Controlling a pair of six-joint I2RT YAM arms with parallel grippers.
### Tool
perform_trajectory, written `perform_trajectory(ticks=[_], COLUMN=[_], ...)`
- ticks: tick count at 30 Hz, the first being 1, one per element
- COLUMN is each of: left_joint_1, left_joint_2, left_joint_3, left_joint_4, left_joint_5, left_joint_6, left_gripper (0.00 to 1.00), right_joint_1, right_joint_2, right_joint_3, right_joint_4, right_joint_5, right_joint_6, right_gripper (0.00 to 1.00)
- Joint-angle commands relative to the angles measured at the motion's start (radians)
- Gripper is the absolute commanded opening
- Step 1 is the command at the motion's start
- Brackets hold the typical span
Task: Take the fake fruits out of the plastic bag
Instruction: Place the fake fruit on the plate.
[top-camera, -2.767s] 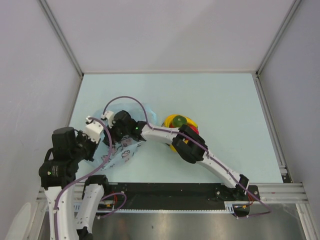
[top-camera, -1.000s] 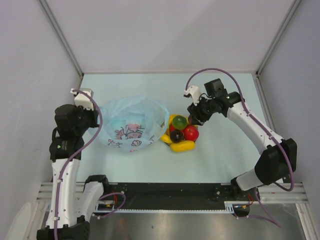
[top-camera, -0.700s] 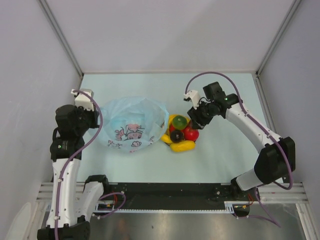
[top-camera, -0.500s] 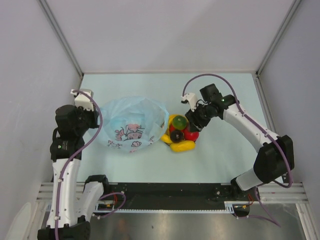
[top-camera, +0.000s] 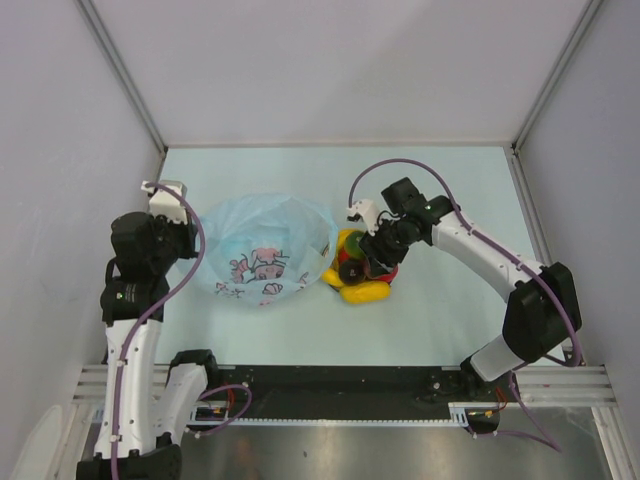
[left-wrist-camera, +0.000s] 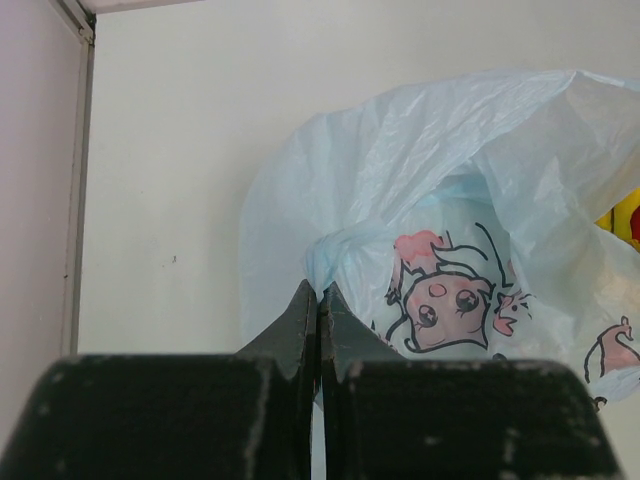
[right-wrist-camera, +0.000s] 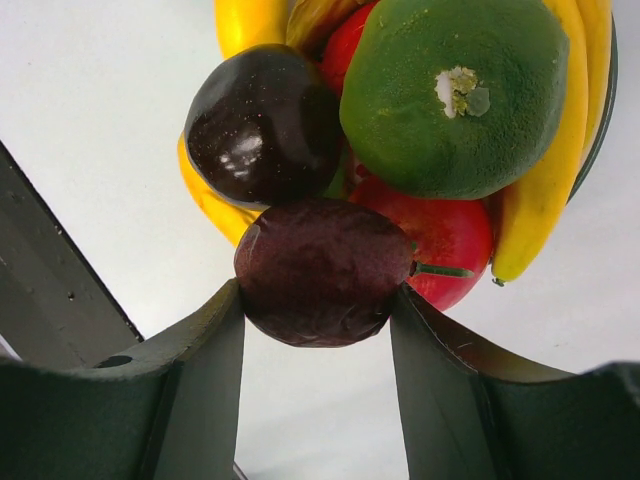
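Note:
The light-blue plastic bag (top-camera: 265, 245) with cartoon prints lies left of centre. My left gripper (top-camera: 190, 236) is shut on a gathered bunch of the bag (left-wrist-camera: 450, 200) at its left edge; in the left wrist view the left gripper (left-wrist-camera: 320, 295) pinches the film. The fake fruits (top-camera: 362, 282) sit in a pile just right of the bag. My right gripper (right-wrist-camera: 316, 292) is shut on a wrinkled maroon fruit (right-wrist-camera: 320, 270), right up against the pile: a purple-black ball (right-wrist-camera: 265, 125), a green one (right-wrist-camera: 455, 95), a red apple (right-wrist-camera: 450, 235) and a banana (right-wrist-camera: 545, 200).
Grey walls enclose the pale table (top-camera: 450, 320) on three sides, with a metal frame post (left-wrist-camera: 80, 180) close to the left arm. The right arm (top-camera: 480, 250) arches over the table's right half. A black rail (top-camera: 340, 385) runs along the near edge.
Earlier the right gripper was reaching into the bag. Over the last second it swung left and down from the right onto the fruit pile, carrying the maroon fruit. The left arm and bag have also shifted since earlier.

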Motion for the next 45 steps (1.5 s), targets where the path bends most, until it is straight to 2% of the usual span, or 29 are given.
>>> perform_trajectory(ticks=[1,5,8,9,19,23,29,32,42,45], left_joint_1=[0.007,0.007,0.007,0.009,0.007,0.007,0.007,0.007,0.007,0.007], left_joint_2=[-0.012,-0.009,-0.011,-0.011,-0.011,-0.009,-0.007,-0.004,-0.004,-0.007], left_joint_3=[-0.008,-0.016,-0.018,-0.019,-0.025,-0.030,-0.033,-0.033,-0.036,-0.038], left_joint_4=[0.012,0.017,0.018,0.018,0.023,0.027,0.030,0.032,0.036,0.036], left_joint_5=[0.020,0.028,0.031,0.031,0.033,0.036,0.039,0.040,0.051,0.051], left_joint_6=[-0.010,-0.010,-0.010,-0.011,-0.011,-0.011,-0.014,-0.016,-0.023,-0.023], left_gripper=[0.00,0.00,0.00,0.00,0.00,0.00,0.00,0.00,0.00,0.00], right_joint_1=[0.006,0.003,0.006,0.006,0.012,0.026,0.047,0.055,0.047,0.050], right_joint_2=[0.009,0.016,0.016,0.016,0.010,0.003,-0.023,-0.027,-0.019,-0.013], right_joint_3=[0.001,0.000,-0.002,-0.003,-0.002,-0.002,-0.002,-0.002,-0.002,-0.002], right_joint_4=[0.012,0.021,0.021,0.021,0.020,0.006,0.015,0.018,0.060,0.057], right_joint_5=[0.022,0.032,0.048,0.060,0.075,0.078,0.051,0.064,0.114,0.114], right_joint_6=[0.008,0.011,0.009,0.011,0.005,-0.014,-0.040,-0.044,-0.026,-0.023], right_gripper=[0.47,0.53,0.63,0.72,0.75,0.79,0.51,0.43,0.46,0.56])
